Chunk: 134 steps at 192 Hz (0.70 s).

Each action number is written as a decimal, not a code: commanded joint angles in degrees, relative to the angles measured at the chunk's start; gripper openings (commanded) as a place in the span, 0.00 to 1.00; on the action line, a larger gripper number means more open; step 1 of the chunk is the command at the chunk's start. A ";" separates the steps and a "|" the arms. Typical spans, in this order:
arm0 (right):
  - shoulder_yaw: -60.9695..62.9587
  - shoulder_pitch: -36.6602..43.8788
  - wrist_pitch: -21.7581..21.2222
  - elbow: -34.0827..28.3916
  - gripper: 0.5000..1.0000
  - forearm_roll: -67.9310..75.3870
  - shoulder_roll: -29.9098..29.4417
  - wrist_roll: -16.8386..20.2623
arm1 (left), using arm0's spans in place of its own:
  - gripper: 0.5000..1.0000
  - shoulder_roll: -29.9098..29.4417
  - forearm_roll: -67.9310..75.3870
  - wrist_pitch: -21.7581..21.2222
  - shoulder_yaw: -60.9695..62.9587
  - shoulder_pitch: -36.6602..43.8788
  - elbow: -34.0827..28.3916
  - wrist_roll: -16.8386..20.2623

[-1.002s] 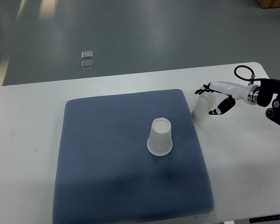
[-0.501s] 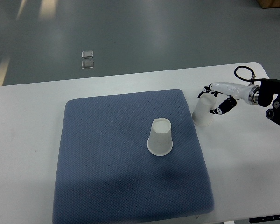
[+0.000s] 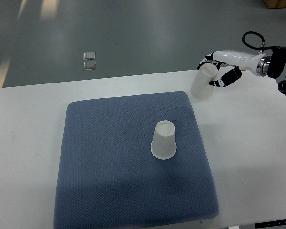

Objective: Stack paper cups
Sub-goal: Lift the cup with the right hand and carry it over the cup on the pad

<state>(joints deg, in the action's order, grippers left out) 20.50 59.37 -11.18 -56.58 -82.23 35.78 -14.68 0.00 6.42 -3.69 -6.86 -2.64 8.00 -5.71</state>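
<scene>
— At the upper right of the frame, what did the right hand [image 3: 218, 70] do?

— It came in from the right edge, and its fingers [image 3: 207, 59] were curled around a white paper cup [image 3: 202, 83]. The cup was upside down and a little tilted, with the closed bottom toward the hand and the wide mouth pointing down and left. The hand gripped it near the top part.

— Where was this cup compared to the pad?

— It was over the white table [image 3: 24, 133], just beside the upper right corner of the blue-grey pad [image 3: 109, 167]. If it touched the table or hung above it, I could not tell.

— And the other cup?

— The second paper cup [image 3: 164, 140] stood upside down on the pad, a little right of the pad's centre, well apart from the held one. Nothing touched it.

— Was anything else visible?

— Only the grey floor [image 3: 133, 33] behind the table, with a small pale square mark [image 3: 89, 60] at the upper left.
</scene>
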 commanded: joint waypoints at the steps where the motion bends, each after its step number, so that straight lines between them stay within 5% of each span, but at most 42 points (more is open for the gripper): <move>1: 0.15 3.12 -3.76 -4.68 0.18 2.69 2.19 0.09 | 1.00 0.00 0.00 -0.01 0.00 0.00 0.00 0.00; 68: 0.15 8.22 -17.82 -20.32 0.18 13.41 8.08 0.97 | 1.00 0.00 0.00 -0.01 0.00 0.00 0.00 0.00; 134: 0.07 7.78 -19.14 -24.19 0.18 14.20 8.61 1.49 | 1.00 0.00 0.00 -0.01 0.00 0.00 0.00 0.00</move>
<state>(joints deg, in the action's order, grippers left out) 20.62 67.55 -30.61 -79.89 -68.04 44.51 -13.54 0.00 6.42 -3.69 -6.86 -2.64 8.00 -5.71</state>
